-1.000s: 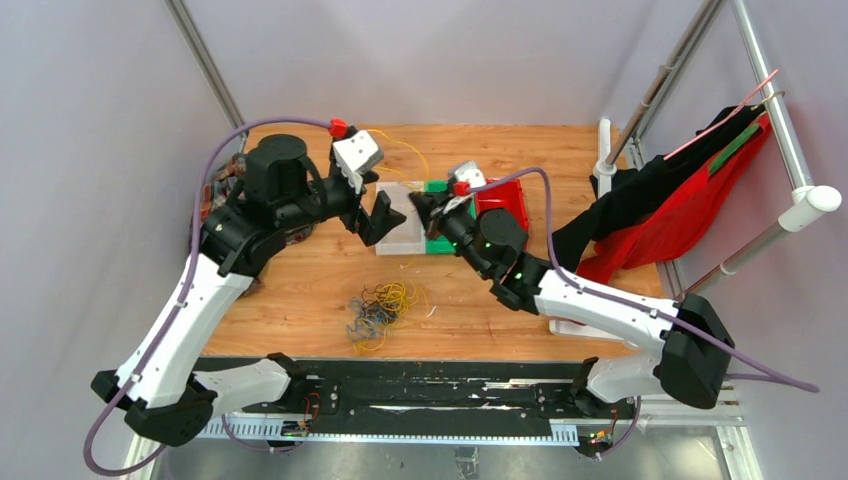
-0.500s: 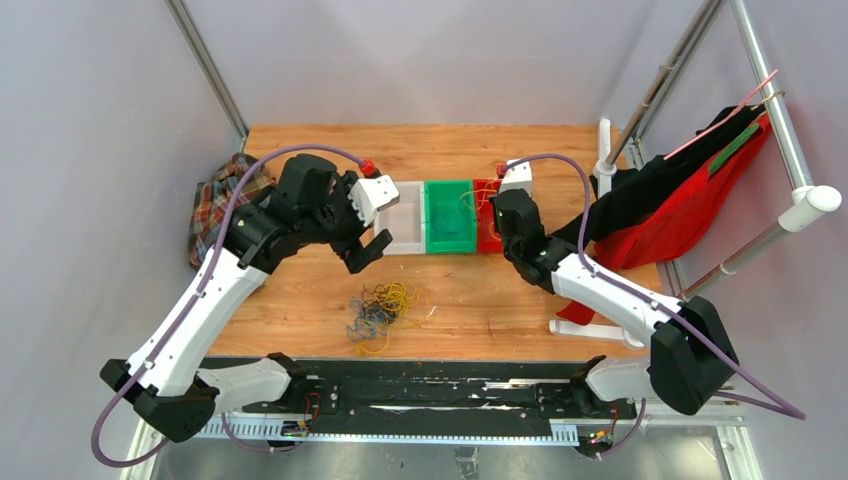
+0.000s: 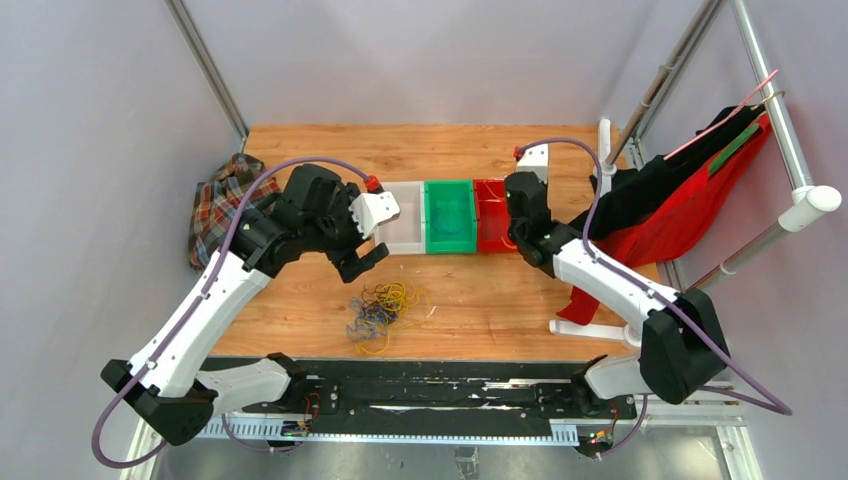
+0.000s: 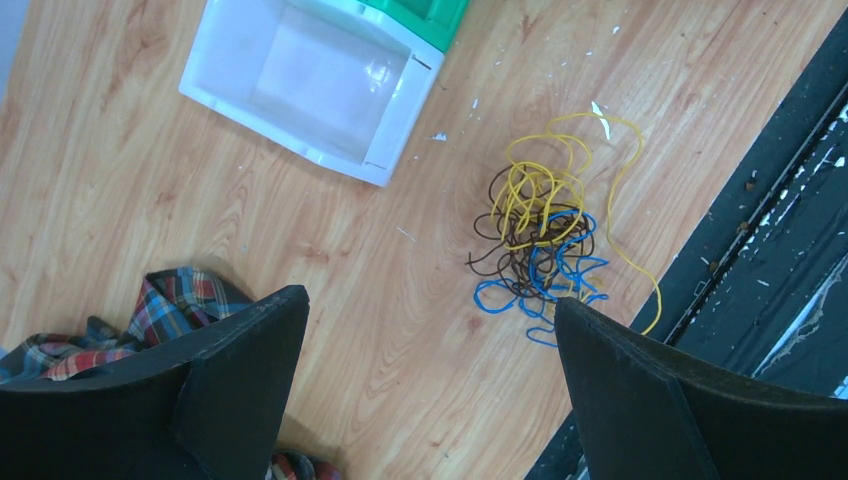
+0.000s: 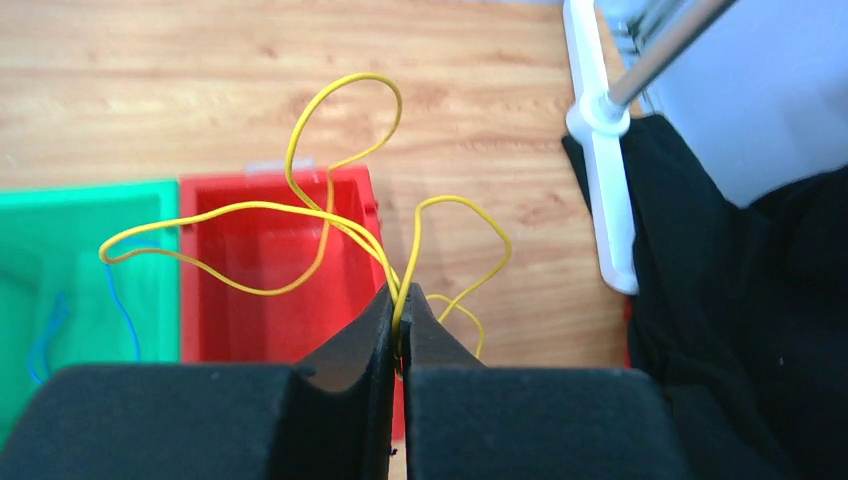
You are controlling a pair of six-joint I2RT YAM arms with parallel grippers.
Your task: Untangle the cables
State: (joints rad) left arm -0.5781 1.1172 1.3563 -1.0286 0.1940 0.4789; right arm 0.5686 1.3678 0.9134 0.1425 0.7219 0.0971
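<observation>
Nearest, at lower centre of the top view, the tangled yellow, dark and blue cables lie on the bench, apart from both tools. Above them, left of centre, the left tool hangs fully spread and empty beside the white bin. Farthest, at centre right, the right tool is clamped on one yellow cable that loops over the red bin.

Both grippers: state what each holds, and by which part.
Right gripper pinches a yellow cable where its loops converge. Left gripper is open, holding nothing.
</observation>
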